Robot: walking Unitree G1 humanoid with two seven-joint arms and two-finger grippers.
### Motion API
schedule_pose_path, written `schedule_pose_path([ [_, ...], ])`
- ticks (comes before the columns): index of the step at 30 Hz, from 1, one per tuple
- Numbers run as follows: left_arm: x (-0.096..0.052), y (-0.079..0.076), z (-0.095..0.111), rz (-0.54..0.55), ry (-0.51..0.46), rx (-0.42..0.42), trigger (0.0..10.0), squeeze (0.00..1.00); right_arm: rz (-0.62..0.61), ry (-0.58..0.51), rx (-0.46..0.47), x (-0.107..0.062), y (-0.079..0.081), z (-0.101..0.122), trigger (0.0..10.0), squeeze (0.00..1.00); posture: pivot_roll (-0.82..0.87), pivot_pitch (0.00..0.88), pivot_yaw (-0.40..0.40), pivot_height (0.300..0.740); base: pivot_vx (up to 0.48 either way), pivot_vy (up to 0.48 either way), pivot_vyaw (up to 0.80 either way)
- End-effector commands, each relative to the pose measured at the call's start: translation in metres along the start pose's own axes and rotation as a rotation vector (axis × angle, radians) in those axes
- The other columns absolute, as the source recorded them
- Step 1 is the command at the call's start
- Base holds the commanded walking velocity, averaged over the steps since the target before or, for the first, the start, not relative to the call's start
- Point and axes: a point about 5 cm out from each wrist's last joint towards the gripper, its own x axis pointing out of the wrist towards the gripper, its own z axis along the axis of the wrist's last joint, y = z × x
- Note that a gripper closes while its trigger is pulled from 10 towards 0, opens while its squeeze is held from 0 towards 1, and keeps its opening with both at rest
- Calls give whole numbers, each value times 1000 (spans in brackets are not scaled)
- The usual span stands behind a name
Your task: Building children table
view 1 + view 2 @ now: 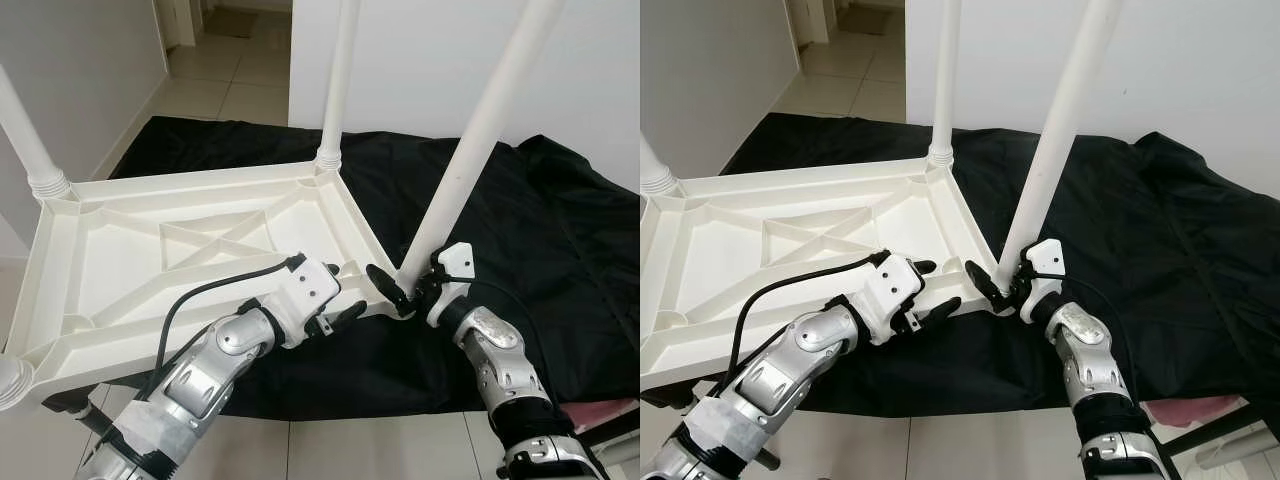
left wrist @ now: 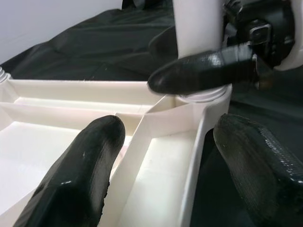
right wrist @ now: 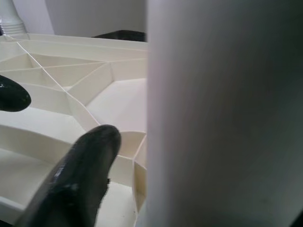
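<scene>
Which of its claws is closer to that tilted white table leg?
Right. The right gripper is around the tilted leg at its base; the left gripper straddles the tabletop rim beside it.

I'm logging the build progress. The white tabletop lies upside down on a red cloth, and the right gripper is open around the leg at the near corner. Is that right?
Not quite: the cloth is black, not red, as the left eye view shows. The rest stands: the white tabletop lies upside down on it, and the right gripper is open around the leg at the near corner.

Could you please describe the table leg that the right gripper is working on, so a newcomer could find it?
On the black cloth lies an upturned white tabletop. The leg rises at its near right corner, beside the right gripper. Unlike the upright legs, it leans.
</scene>
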Motion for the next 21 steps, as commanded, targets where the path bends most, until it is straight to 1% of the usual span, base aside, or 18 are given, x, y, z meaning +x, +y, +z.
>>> schedule_pose_path([
  [1, 2, -6, 2, -117, -6, 22, 10000, 0, 23, 16, -12, 1, 2, -3, 2392, 0, 23, 0, -45, 740, 0, 0, 0],
  [2, 2, -6, 2, -118, -7, 23, 10000, 0, 30, 19, -10, 1, 3, -4, 0, 0, 24, 0, -45, 740, 0, 0, 0],
  [10, 2, -7, 1, -128, -7, 24, 10000, 0, 31, 28, -13, -3, 1, -9, 0, 0, 14, 0, -45, 740, 0, 0, 0],
  [11, 2, -8, 1, -132, -6, 23, 10000, 0, 28, 30, -14, -4, 0, -10, 4784, 0, 13, 0, -46, 740, 0, 0, 0],
  [12, 2, -8, 1, -132, -6, 23, 10000, 0, 28, 30, -14, -4, 0, -10, 4784, 0, 13, 0, -46, 740, 0, 0, 0],
  [13, 2, -9, 0, -135, -6, 22, 10000, 0, 19, 32, -8, -6, -1, -11, 10000, 0, 11, 0, -48, 740, 0, 0, 0],
  [18, 2, -10, 0, -138, -5, 21, 10000, 0, -24, 44, 8, -8, -2, -13, 10000, 0, 9, 0, -54, 740, 0, 0, 0],
  [20, 0, -11, -3, -135, 2, 14, 10000, 0, -109, 74, 10, -7, -1, -16, 10000, 0, 7, 0, -59, 740, 0, 0, 0],
  [21, 0, -11, -3, -135, 2, 14, 10000, 0, -109, 74, 10, -7, -1, -16, 10000, 0, 7, 0, -59, 740, 0, 0, 0],
])
